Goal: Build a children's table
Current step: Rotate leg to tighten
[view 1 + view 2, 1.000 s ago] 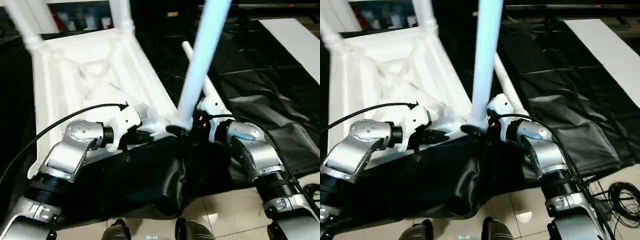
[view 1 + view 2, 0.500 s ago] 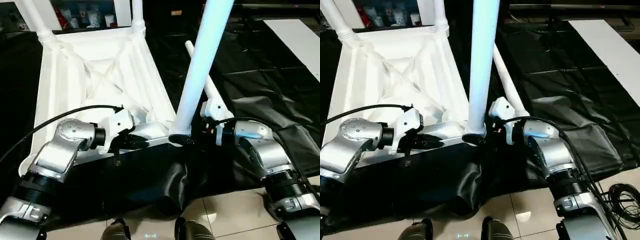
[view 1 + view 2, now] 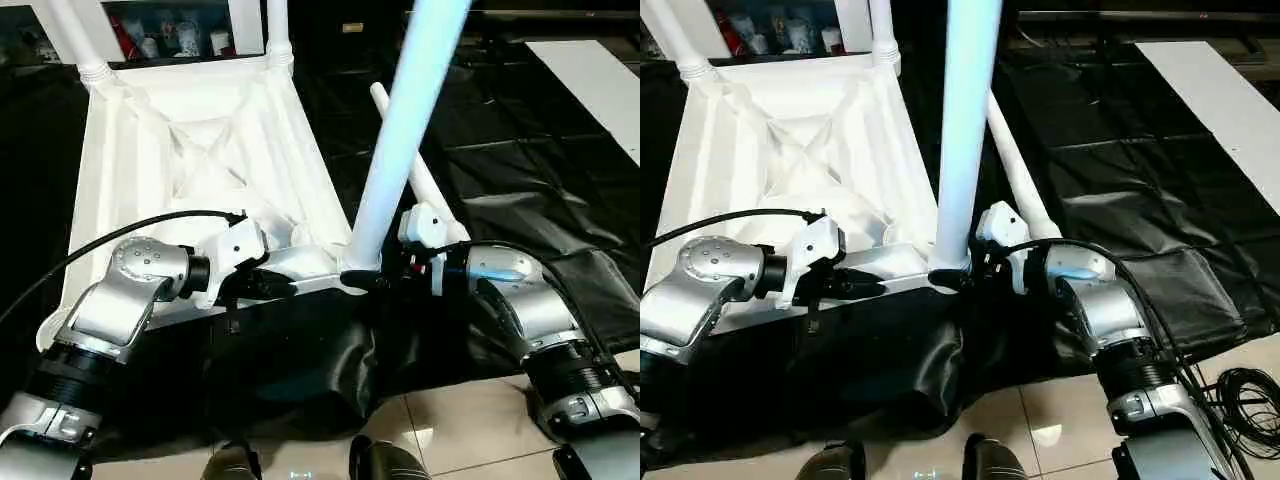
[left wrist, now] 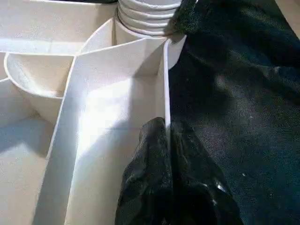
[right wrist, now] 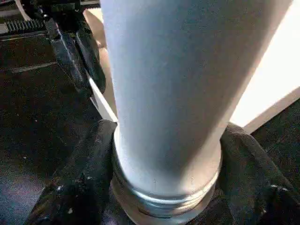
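Gripping the base of a white tapered leg (image 3: 405, 130), the right tool (image 3: 375, 281) has its two black fingers (image 5: 77, 187) clamped around the tube's lower end, just above a ringed collar, at the near corner of the upturned tabletop (image 3: 190, 160). The leg rises steeply from that tool and leans slightly toward the robot's right, its foot at the corner socket; whether it is fully seated cannot be told.

Across from it, the left tool (image 3: 270, 288) pinches the tabletop's near rim wall (image 4: 165, 89), one black finger (image 4: 145, 183) inside the wall and one outside, closed on the thin plastic edge. The ribbed collar of the corner socket (image 4: 145, 18) stands just beyond that tool's fingertips.

The tabletop lies underside up on a black sheet (image 3: 520, 170) covering the counter, its crossed ribs running away from both tools. Two more legs, one far left (image 3: 75, 40) and one far right (image 3: 275, 25), stand in the far corner sockets. A fourth leg (image 3: 1018, 175) lies flat on the sheet just behind the right tool, beside the tabletop's long edge. A flat white board (image 3: 1220, 100) rests well off to that tool's right.
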